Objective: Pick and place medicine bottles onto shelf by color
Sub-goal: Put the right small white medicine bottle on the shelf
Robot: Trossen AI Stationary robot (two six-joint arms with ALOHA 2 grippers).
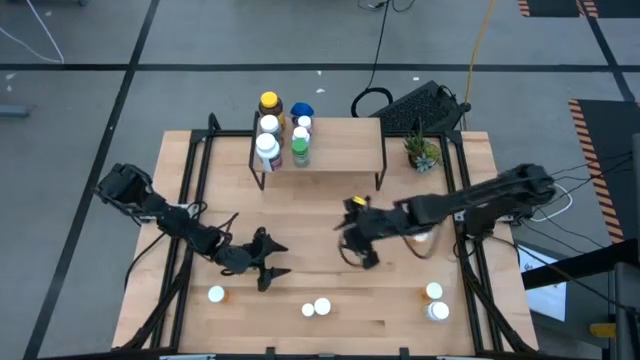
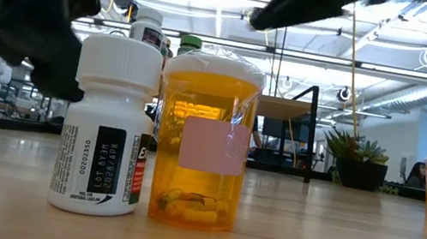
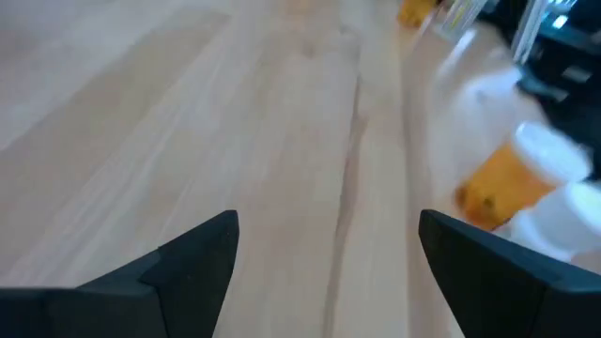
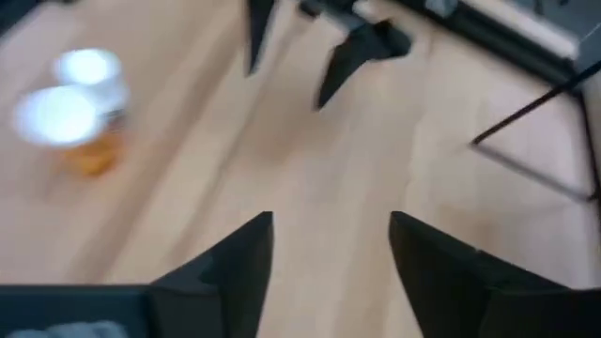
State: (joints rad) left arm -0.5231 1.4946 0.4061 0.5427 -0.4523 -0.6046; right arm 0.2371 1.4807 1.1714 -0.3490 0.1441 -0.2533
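In the low view a white bottle [image 2: 108, 124] and an orange bottle [image 2: 202, 139] stand just beside each other close to the camera and hide most of the shelf [image 2: 285, 110] behind them; only two caps show above them. The left wrist view is blurred, so the orange, white-capped bottle [image 3: 516, 178] there is hard to make out.

From above, the shelf [image 1: 318, 145] stands at the tabletop's [image 1: 310, 220] far edge with seven bottles [image 1: 283, 130] crowded on its left end. A potted plant [image 1: 421, 152] sits at the far right corner. More bottles stand along the near edge: one [image 1: 216, 295] toward the left, a pair [image 1: 317, 308] at the middle, two [image 1: 436, 302] toward the right.

The left gripper [image 1: 268, 262] hangs over the tabletop left of centre, fingers [image 3: 192, 258] spread wide, holding nothing. The right gripper [image 1: 357, 240] hangs near the centre, in front of the shelf, its fingers [image 4: 235, 258] parted and empty.
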